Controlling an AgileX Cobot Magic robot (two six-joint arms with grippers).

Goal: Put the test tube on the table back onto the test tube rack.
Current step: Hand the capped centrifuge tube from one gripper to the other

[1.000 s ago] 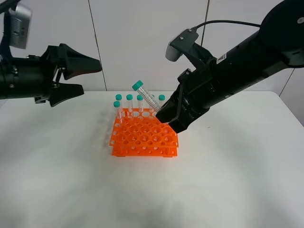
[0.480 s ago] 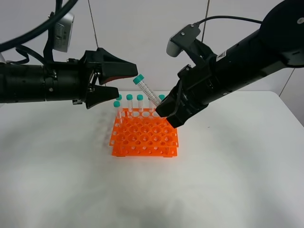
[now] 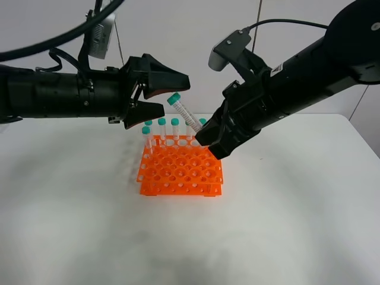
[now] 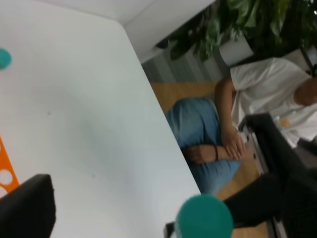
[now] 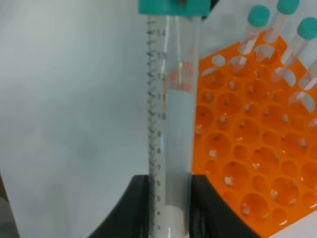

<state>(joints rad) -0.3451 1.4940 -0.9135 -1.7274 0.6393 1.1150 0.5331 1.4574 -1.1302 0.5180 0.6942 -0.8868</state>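
Pinching the slim clear plastic test tube [image 5: 171, 124] near its lower end, my right claw [image 5: 171, 218] presses both black fingers [image 5: 133, 208] against its sides; the tube leans out of the claw with its teal-green screw cap [image 3: 173, 98] uppermost, above the back edge of the bright orange plastic test tube rack [image 3: 178, 172] and clear of the plain white table [image 3: 285, 225]; my left claw [image 3: 176, 96] is spread wide, one finger above the cap and one below in the high view, though I cannot tell whether either touches it; other teal-capped tubes [image 3: 161, 127] stand upright in the rack's back rows.
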